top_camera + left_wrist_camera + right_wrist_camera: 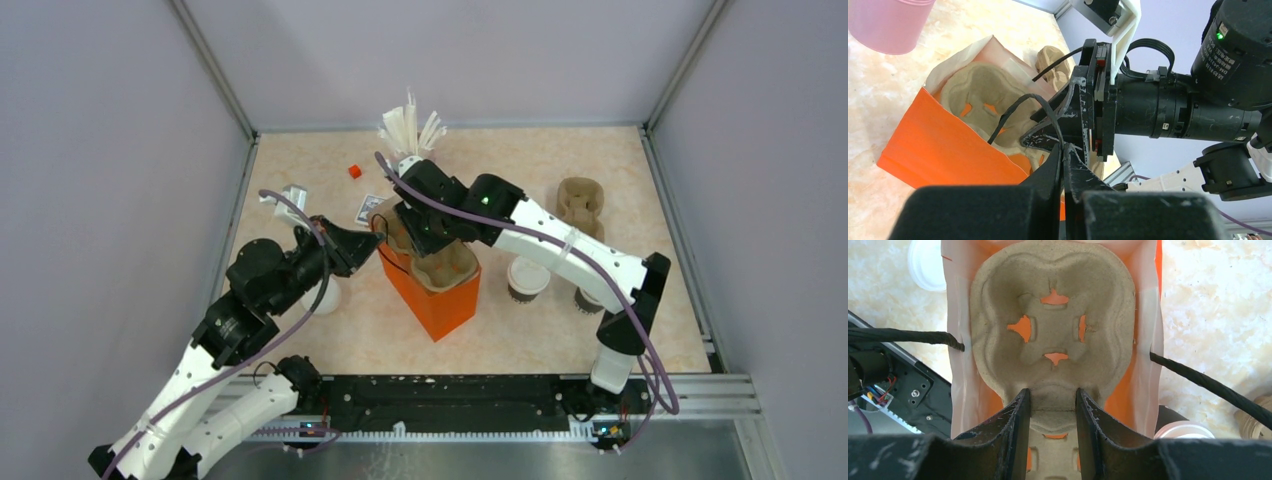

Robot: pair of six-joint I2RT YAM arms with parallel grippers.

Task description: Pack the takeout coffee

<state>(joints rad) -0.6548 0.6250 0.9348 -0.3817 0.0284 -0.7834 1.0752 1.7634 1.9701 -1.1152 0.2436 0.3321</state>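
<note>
Coffee (527, 278): upright on the table (300, 180), right of the bag (440, 300), near it but apart; not in anything yet; neither gripper on it; the right forearm passes just beside and above it; its white lid shows at the bottom corner of the right wrist view (1180, 431).

Handling, as I judge it: paper cup with a light shell; fill level cannot be told, so neither can the weight; the wall is soft and dents under a hard pinch; the lid is press-fit and likely to pop if squeezed at the rim or lifted by it; there may be liquid inside, so keep it upright throughout. Best hold is across the cup wall, mid-height, below the lid, with moderate squeeze; then lower it straight into a well.

Right gripper (1052, 392): fingers (1015, 430) part-way apart, clamped on the narrow middle of the pulp carrier (1053, 315); pulp fills the gap between them, touching both inner faces; the carrier sits roughly level in the bag mouth; its wells are empty.

Left gripper (1063, 150): fingers pressed fully together with the bag's black cord handle (1018, 107) pinched at the tips; this looks to be holding that side of the bag up and open, though that is my reading only.

Spare carrier (580, 205) lies farther back on the right, well apart from the bag.
</note>
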